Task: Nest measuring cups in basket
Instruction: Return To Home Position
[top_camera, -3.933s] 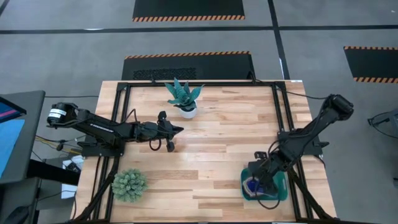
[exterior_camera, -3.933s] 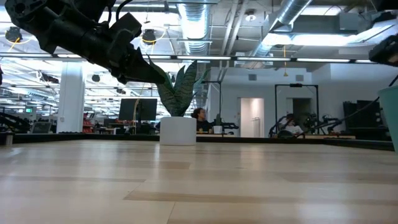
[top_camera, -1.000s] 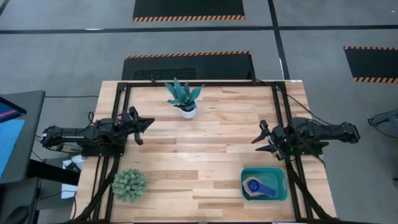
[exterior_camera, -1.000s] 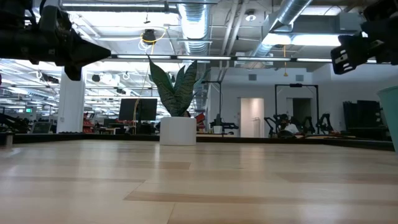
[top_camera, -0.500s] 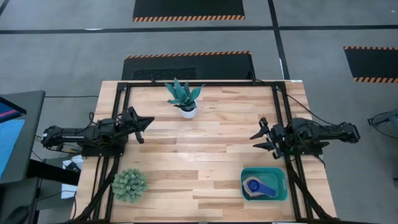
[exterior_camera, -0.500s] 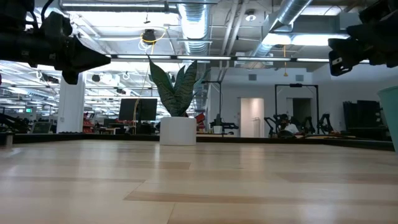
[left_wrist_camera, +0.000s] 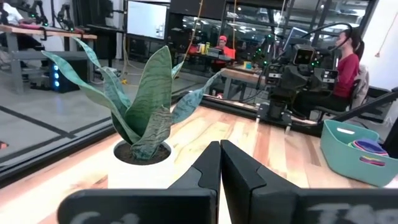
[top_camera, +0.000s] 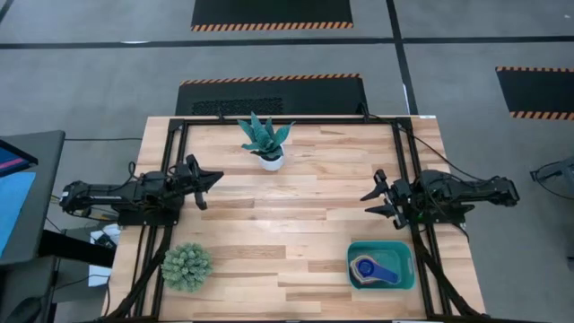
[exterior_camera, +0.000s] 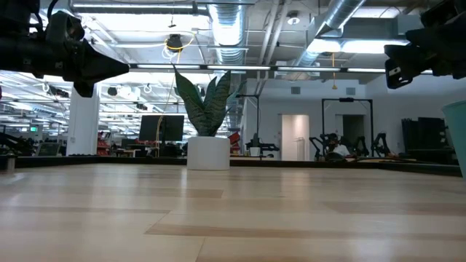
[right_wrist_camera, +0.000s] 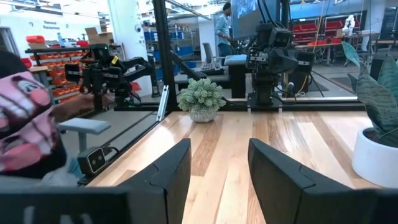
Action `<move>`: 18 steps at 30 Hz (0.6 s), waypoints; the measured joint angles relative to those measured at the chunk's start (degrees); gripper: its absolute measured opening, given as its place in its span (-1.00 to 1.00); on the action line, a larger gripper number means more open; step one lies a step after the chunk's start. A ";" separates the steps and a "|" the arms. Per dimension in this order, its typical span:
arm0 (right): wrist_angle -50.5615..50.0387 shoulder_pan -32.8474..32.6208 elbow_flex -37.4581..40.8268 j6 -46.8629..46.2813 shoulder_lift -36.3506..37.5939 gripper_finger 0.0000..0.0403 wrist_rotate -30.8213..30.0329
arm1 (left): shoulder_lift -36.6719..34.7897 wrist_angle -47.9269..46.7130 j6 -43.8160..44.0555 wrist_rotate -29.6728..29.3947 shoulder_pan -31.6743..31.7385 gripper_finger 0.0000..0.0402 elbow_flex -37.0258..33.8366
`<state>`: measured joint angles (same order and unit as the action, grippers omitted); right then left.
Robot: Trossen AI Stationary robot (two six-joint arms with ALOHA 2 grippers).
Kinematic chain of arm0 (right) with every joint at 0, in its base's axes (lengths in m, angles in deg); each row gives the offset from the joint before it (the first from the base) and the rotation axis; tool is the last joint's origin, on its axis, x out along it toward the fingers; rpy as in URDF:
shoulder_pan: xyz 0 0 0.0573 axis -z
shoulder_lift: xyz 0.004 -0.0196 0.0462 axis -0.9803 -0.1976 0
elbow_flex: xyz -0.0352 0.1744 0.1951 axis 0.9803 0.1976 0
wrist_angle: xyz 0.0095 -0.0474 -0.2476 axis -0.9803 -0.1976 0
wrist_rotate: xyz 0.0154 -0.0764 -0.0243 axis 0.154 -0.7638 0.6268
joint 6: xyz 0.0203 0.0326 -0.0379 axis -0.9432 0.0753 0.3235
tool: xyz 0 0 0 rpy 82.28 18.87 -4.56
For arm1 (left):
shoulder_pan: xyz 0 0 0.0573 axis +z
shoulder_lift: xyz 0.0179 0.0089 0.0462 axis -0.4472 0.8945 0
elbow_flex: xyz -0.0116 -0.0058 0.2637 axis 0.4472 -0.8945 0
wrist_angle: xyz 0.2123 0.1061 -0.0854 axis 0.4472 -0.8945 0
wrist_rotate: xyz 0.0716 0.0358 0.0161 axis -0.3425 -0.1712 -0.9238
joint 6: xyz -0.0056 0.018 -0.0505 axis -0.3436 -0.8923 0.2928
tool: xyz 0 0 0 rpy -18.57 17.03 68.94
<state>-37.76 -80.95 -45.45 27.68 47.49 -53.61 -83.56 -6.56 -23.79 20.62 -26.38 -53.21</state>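
Left claw (top_camera: 215,178) pressed together and empty, your right claw (top_camera: 368,203) spread, empty; nested measuring cups (top_camera: 369,267) lie in basket (top_camera: 408,266)

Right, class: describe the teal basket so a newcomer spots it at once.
Look down on the wooden table. In the high view its lower right corner holds the basket. It alone is a teal rectangular bin holding measuring cups; its neighbours are a spiky plant and a round plant.

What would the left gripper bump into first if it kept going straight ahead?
Probably the potted plant: the left gripper, fingers shut, points just beside its white pot, so it might only brush a leaf. Depth is hard to judge.
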 joint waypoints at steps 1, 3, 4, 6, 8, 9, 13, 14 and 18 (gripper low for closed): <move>0.00 0.00 0.00 0.00 0.00 -0.08 0.00 | 0.00 -0.02 0.06 0.00 0.00 -1.00 0.00; -0.02 0.00 0.00 0.00 0.00 -0.08 0.00 | 0.00 -0.02 0.39 0.02 0.00 -1.00 0.00; -0.04 0.00 0.00 0.02 0.00 -0.09 0.00 | 0.00 -0.02 0.39 0.02 0.00 -1.00 0.00; -0.05 0.00 0.00 0.02 0.00 -0.09 0.00 | 0.00 -0.01 0.42 0.03 0.00 -1.00 0.00; -0.07 0.00 0.02 0.02 0.00 -0.10 0.00 | 0.00 -0.01 0.44 0.05 0.00 -1.00 0.00; -0.07 0.00 0.02 0.02 0.00 -0.10 0.00 | 0.00 -0.02 0.44 0.07 0.00 -1.00 0.00; -0.09 0.00 0.02 0.02 0.00 -0.10 0.00 | 0.00 -0.02 0.46 0.11 0.00 -1.00 0.00; -0.11 0.00 0.04 0.02 0.00 -0.10 0.00 | 0.00 -0.02 0.48 0.11 0.00 -1.00 0.00; -0.13 0.00 0.05 0.03 0.00 -0.08 0.00 | 0.00 -0.02 0.50 0.11 0.00 -1.00 0.00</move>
<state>-37.89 -80.95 -45.39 27.71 47.49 -53.61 -83.56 -6.58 -23.29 20.73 -26.38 -53.21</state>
